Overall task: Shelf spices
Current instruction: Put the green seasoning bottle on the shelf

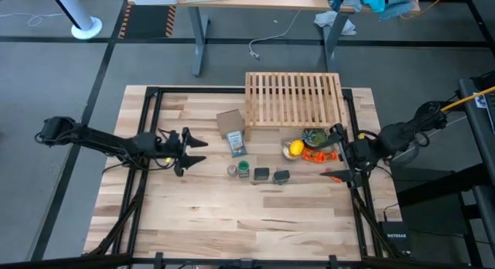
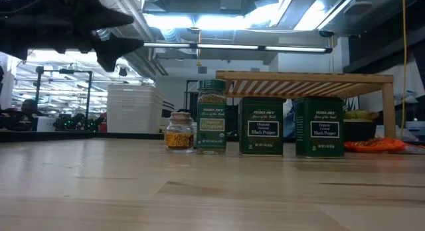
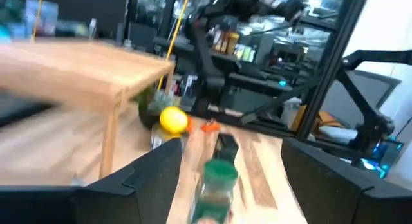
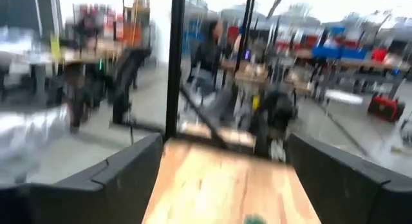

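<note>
High view shows me the butcher-block surface (image 1: 232,223) with the slatted pale-wood shelf (image 1: 294,99) at its far edge, and in front of it a row of four spices: two boxy dark tins (image 1: 261,175) (image 1: 281,176), a round green bottle (image 1: 244,169) and a small clear glass jar (image 1: 231,171). My left gripper (image 1: 197,151) hovers near the jar end with fingers spread and empty; my right gripper (image 1: 334,155) is moving with fingers spread by the lemon (image 1: 294,150). I judge the smooth round bottle needs a low, centred squeeze, the flat-sided tins less care.
</note>
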